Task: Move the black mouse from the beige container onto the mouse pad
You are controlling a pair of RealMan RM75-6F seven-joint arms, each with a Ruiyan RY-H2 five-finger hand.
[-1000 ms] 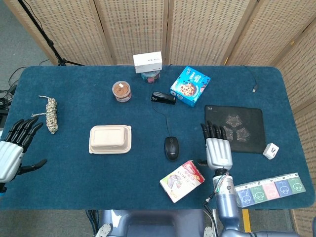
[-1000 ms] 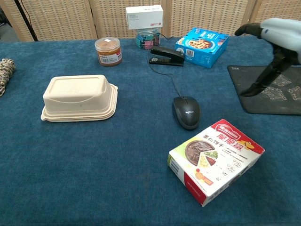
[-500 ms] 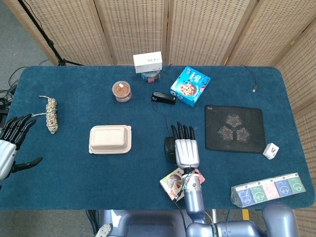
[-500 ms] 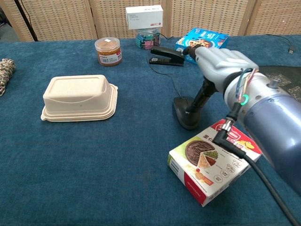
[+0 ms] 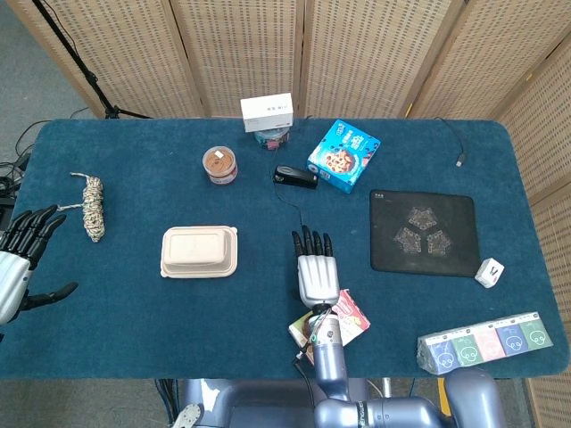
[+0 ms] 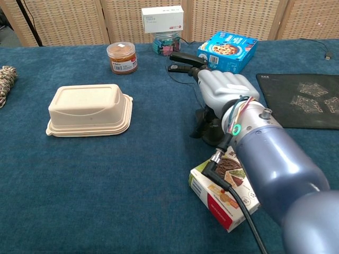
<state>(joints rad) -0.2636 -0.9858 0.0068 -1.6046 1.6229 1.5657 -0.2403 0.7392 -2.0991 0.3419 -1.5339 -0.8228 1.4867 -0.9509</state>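
Note:
The black mouse [image 6: 213, 135] lies on the blue table, right of the closed beige container [image 5: 199, 251] [image 6: 89, 110], not in it. My right hand [image 5: 316, 270] [image 6: 224, 91] hovers flat over the mouse with fingers stretched out and the thumb down at its left side. In the head view the hand hides the mouse. I cannot tell whether the palm touches it. The black mouse pad [image 5: 424, 232] [image 6: 302, 100] lies bare to the right. My left hand [image 5: 20, 265] is open and holds nothing at the table's far left edge.
A red and white snack box [image 5: 355, 312] [image 6: 220, 198] sits under my right forearm. At the back stand a stapler [image 5: 295, 176], a blue box [image 5: 344, 156], a jar [image 5: 219, 164] and a white box [image 5: 267, 111]. A rope bundle [image 5: 93, 205] lies far left, a white cube [image 5: 489, 272] by the pad.
My right hand has swept left from the mouse pad's edge and now covers the mouse. The mouse has stayed in place. The left hand has barely moved.

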